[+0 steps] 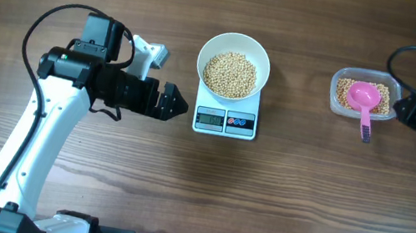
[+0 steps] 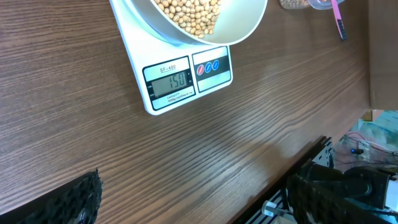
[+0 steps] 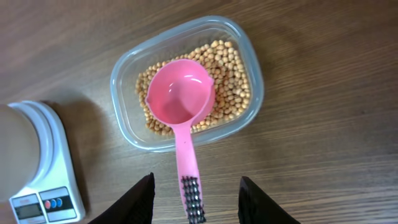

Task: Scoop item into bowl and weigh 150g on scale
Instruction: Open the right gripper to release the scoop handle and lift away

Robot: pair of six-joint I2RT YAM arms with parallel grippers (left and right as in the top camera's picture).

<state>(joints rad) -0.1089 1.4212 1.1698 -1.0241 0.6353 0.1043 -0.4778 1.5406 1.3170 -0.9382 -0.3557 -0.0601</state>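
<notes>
The white bowl (image 1: 262, 59) holds tan beans (image 1: 230, 74) and stands on the white scale (image 1: 225, 122). In the left wrist view the scale (image 2: 186, 78) displays 150 under the bowl (image 2: 239, 28). My left gripper (image 1: 180, 103) hovers open just left of the scale, nothing between its fingers (image 2: 78, 199). My right gripper (image 1: 403, 107) is part open in the air just right of the pink scoop. In the right wrist view the scoop (image 3: 180, 93) lies in the clear tub (image 3: 252, 68) on more beans (image 3: 230, 81). Its handle lies well below my fingers (image 3: 140, 199), with nothing between them.
The clear tub (image 1: 338, 89) sits at the right of the wooden table, the scoop's handle (image 1: 365, 126) sticking out over its near rim. The table's front edge and a dark rail (image 2: 311, 168) show at the lower right of the left wrist view.
</notes>
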